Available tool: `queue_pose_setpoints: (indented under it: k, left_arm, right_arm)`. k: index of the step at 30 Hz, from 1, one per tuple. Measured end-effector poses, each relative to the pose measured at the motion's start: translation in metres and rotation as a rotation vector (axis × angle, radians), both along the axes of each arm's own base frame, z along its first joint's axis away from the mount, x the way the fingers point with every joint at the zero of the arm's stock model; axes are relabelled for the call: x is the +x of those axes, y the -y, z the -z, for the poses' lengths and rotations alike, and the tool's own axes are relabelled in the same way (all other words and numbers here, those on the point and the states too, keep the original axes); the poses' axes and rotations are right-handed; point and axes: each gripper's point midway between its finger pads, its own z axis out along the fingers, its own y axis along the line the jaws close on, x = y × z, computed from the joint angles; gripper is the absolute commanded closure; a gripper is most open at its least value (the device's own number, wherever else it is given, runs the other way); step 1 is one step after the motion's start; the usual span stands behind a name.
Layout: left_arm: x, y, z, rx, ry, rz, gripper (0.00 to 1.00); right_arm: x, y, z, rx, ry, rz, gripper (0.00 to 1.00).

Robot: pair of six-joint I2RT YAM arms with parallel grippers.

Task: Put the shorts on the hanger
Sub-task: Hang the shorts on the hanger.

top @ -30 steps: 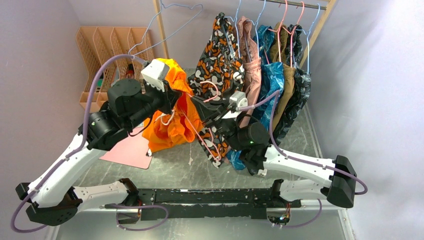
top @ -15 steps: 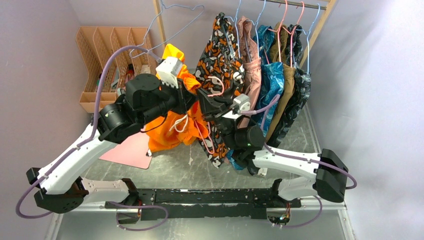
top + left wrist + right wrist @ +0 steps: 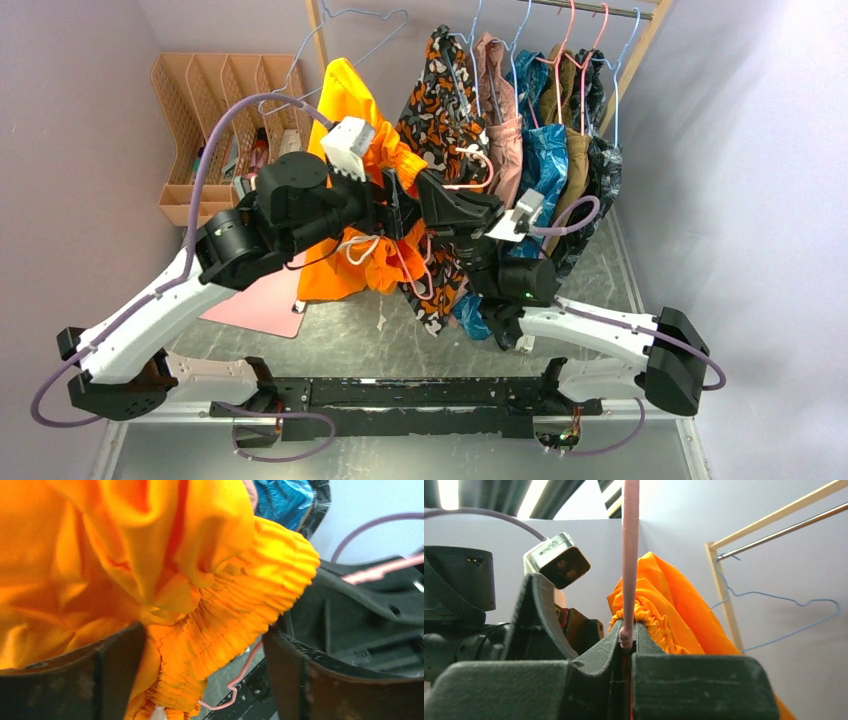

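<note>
2 grippers meet in mid-air in front of the clothes rack, almost nose to nose above the table. The left gripper has let go of the shorts. In its wrist view the 2 dark fingers stand apart with the thick gathered waistband bunched between them and pressed against the left one, while loose orange cloth fills the left of the view. From above, 1 lobe of the shorts stands up behind the wrist camera. The remainder hangs below the arm, clear of the table, with loops of the white drawstring showing under the gripper.

The right gripper is clamped on the hanger. Its pink wire rises straight out of the slit between the closed fingertips (no gap shows beside it), just in front of the orange waistband. In the overhead view the wire loops down beneath both grippers and lies across the hanging cloth. Whether any of it has passed inside the waistband cannot be told.

Behind them a light-blue hanger hangs bare on the rack, left of the patterned garment and the other hung clothes. A pink sheet lies on the table under the left arm.
</note>
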Motion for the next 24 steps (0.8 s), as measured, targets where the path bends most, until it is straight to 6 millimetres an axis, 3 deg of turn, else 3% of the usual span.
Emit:
queue_pose_setpoints:
  k: [4,7,12,19,24]
  left_arm:
    - [-0.016,-0.009,-0.019,-0.051,0.025,0.035,0.01]
    - [-0.031,-0.016,-0.036,-0.106,0.052,0.078,0.01]
    - [-0.064,-0.044,-0.063,-0.211,0.129,0.161,0.01]
    - [-0.103,-0.084,-0.094,-0.310,0.288,0.253,0.01]
    - [-0.112,-0.122,-0.105,-0.336,0.410,0.201,0.04]
  right_arm:
    - [-0.007,0.009,-0.006,0.043,0.015,-0.085,1.00]
    - [-0.002,0.008,0.002,0.029,-0.008,-0.136,1.00]
    - [-0.001,0.008,0.009,-0.006,-0.037,-0.202,1.00]
    - [-0.036,0.032,-0.019,-0.007,0.046,-0.271,1.00]
    - [-0.065,0.051,-0.030,-0.068,0.102,-0.290,1.00]
